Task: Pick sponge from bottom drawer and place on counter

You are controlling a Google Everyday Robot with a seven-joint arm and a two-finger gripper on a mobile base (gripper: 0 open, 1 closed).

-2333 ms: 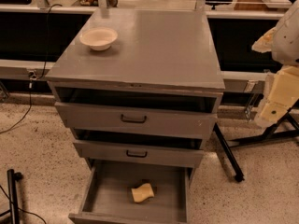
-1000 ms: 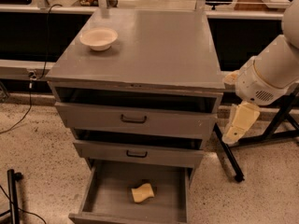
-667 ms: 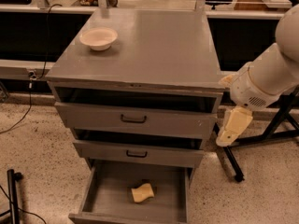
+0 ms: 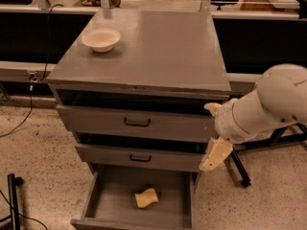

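Note:
The pale yellow-tan sponge (image 4: 146, 198) lies on the floor of the open bottom drawer (image 4: 108, 202), a little right of its middle. The grey counter (image 4: 158, 47) tops the cabinet. My gripper (image 4: 214, 155) hangs at the cabinet's right front corner, level with the middle drawer, above and to the right of the sponge and apart from it. It holds nothing that I can see. The white arm (image 4: 268, 107) comes in from the right.
A cream round bowl (image 4: 101, 39) stands at the counter's back left. The two upper drawers (image 4: 136, 122) are pulled out slightly and overhang the bottom one. A dark stand leg (image 4: 238, 169) is on the floor at the right. A black post (image 4: 13, 200) stands at the lower left.
The arm has swung in from the right edge and lowered. The gripper has moved left and down to the cabinet's right front corner. The sponge has not moved.

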